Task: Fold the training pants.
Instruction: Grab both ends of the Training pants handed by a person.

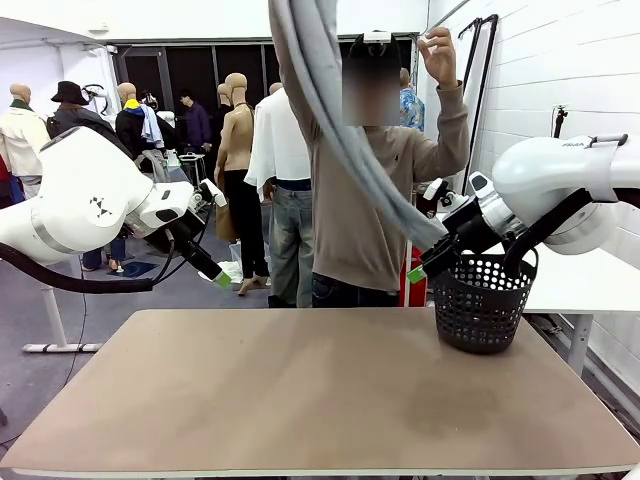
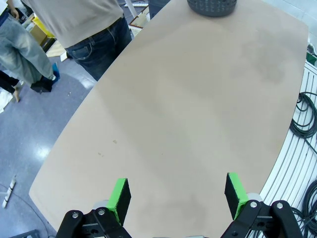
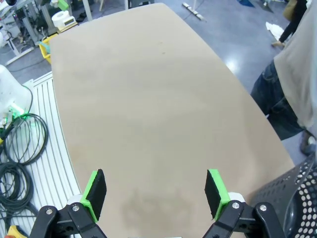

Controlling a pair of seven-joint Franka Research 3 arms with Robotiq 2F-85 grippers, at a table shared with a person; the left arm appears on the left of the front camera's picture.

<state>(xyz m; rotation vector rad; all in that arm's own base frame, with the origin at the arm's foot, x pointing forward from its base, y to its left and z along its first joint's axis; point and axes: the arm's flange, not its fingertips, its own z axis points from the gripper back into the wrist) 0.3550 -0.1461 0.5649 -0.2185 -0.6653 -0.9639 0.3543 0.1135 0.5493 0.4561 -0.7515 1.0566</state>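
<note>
You had one pair of grey pants [image 1: 318, 90] in the air, not on the table. In the front view it hung as a long band from the picture's top edge, slanting down across the chest of the one person [image 1: 360, 220] standing at the far side. That person had both arms [image 1: 437, 55] raised. The band's lower end ended just beside your right gripper [image 1: 420, 268]; whether they touched could not be told.

Your two grippers were both spread wide and held nothing. The left gripper [image 1: 215, 272] hovered over the table's left side. In each wrist view, two green pads stood well apart over bare brown table [image 1: 300, 390]: left [image 2: 177, 197], right [image 3: 154, 191].

One black mesh basket [image 1: 480, 310] stood on the table's far right corner, below the right gripper.
</note>
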